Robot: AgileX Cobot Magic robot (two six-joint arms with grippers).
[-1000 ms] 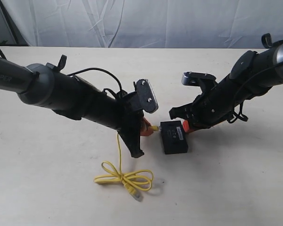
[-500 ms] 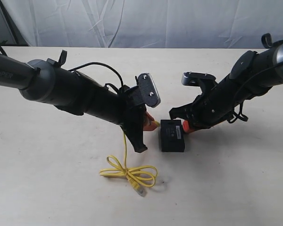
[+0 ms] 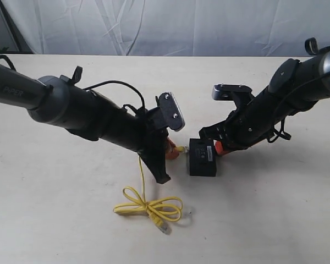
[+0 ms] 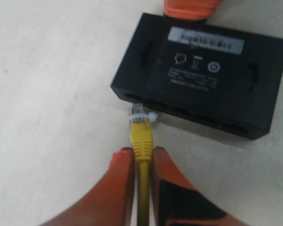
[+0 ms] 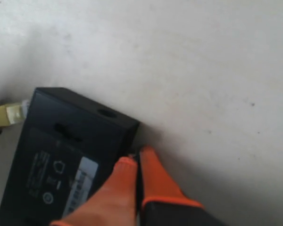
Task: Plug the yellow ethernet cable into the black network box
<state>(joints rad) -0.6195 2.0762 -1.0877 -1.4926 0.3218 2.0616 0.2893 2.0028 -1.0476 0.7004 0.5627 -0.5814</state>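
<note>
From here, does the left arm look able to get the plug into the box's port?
Probably yes. The left gripper holds the cable with its plug at the box port row, nothing between; the right gripper braces the far side.

Network box (image 3: 202,157) lies flat on the table (image 3: 55,209), near the middle of the exterior view. My left hand (image 3: 171,149) sits just left of it, pinching the ethernet cable (image 3: 148,207) right behind its plug (image 4: 141,117). The plug tip is at the box's port side, at the endmost port; seated or not, cannot tell. Behind my left hand the cable drops to a looped bundle on the table, nearer the camera than the box. My right hand (image 3: 218,148) is against the box's opposite side, fingertips (image 5: 132,160) together, touching its edge.
</note>
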